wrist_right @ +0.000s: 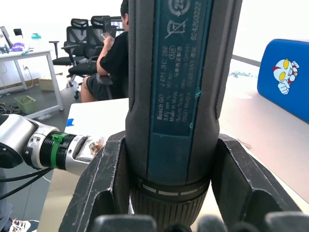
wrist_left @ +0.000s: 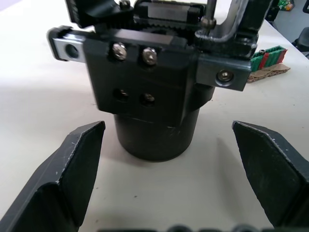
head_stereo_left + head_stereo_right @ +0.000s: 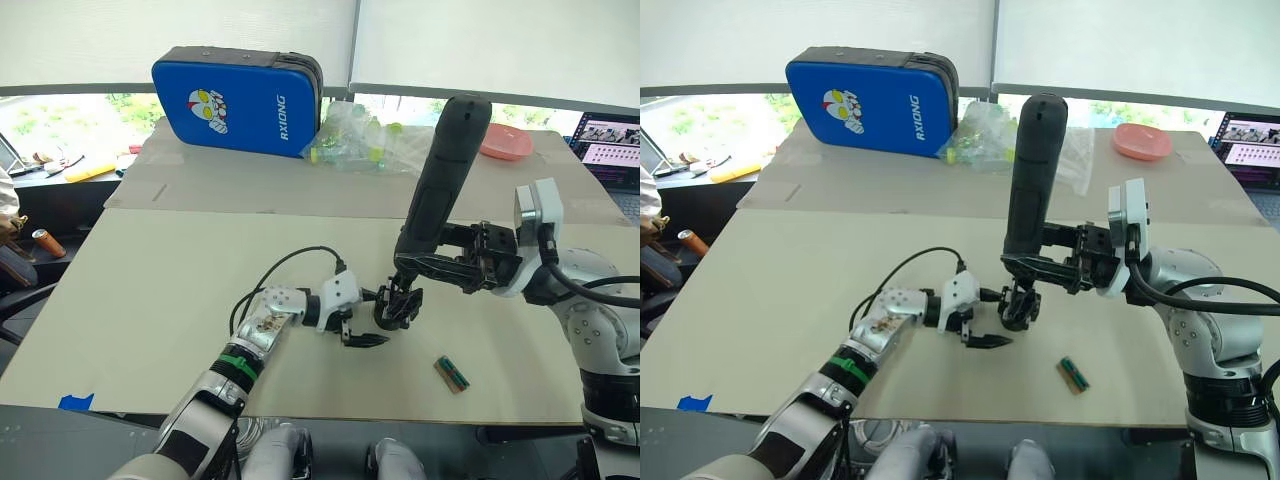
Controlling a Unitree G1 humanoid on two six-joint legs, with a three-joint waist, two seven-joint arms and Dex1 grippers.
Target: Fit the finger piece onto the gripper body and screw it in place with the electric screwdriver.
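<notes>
The gripper body (image 3: 398,303) stood upright on its round base on the pale table (image 3: 160,290), near the middle of the table's near half. In the left wrist view its bracketed upper block carried two bright screw heads above two dark holes, and the cylindrical base (image 2: 155,137) rested flat on the surface.

The left gripper (image 3: 362,318) lay low on the table just beside the body, on the robot's left of it. Its two black fingers (image 2: 72,169) were spread wide, one on each side of the base, with clear table visible between each finger and the base; they held nothing.

The electric screwdriver (image 3: 442,170) stood nearly vertical directly above the body, tilted slightly away at the top, its lower end meeting the top of the assembly. A thin metal shaft (image 2: 210,12) reached down to the bracket; whether the bit sat in a screw could not be told. The right gripper (image 3: 440,262) was closed around the driver's lower barrel, a finger (image 1: 104,179) pressed against each side of it.

The finger piece could not be made out as a separate item.

A small green-and-brown block (image 3: 452,373) lay on the table towards the robot's right, apart from the body. Further back were a blue case (image 3: 235,100), a heap of clear plastic bags (image 3: 365,140) and a pink dish (image 3: 503,142). A seated person (image 1: 108,63) was visible in the right wrist view.
</notes>
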